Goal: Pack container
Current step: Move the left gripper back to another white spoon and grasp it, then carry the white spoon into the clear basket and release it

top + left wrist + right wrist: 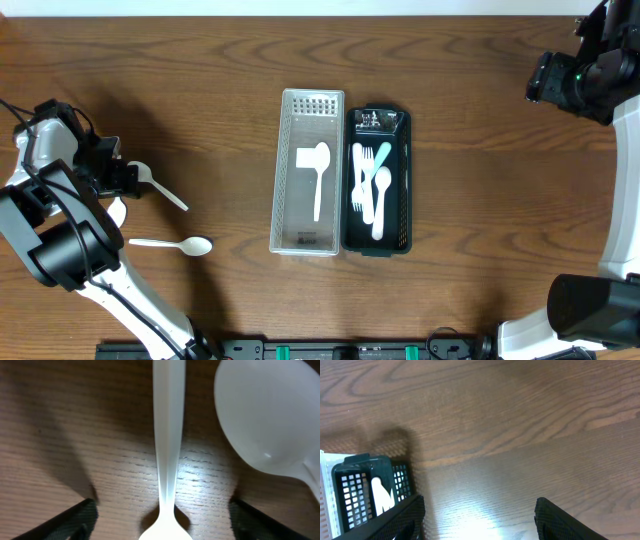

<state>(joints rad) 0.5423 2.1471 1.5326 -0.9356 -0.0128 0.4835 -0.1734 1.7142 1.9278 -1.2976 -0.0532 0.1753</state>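
A white spoon [160,188] lies on the wood table at the far left, and its handle [168,435] runs up the middle of the left wrist view. My left gripper [128,180] [162,515] is open, with one jaw on each side of the spoon's neck and low over the table. A second white spoon [172,244] lies just to the right, its bowl [265,415] at the upper right. A white basket [286,170] holds one white spoon [319,175]. A black basket [403,180] [362,467] holds several utensils [372,185]. My right gripper [542,78] [480,515] is open and empty.
The two baskets stand side by side at the table's middle. The right arm hangs over the far right corner, to the right of the black basket. Bare wood lies between the spoons and the white basket.
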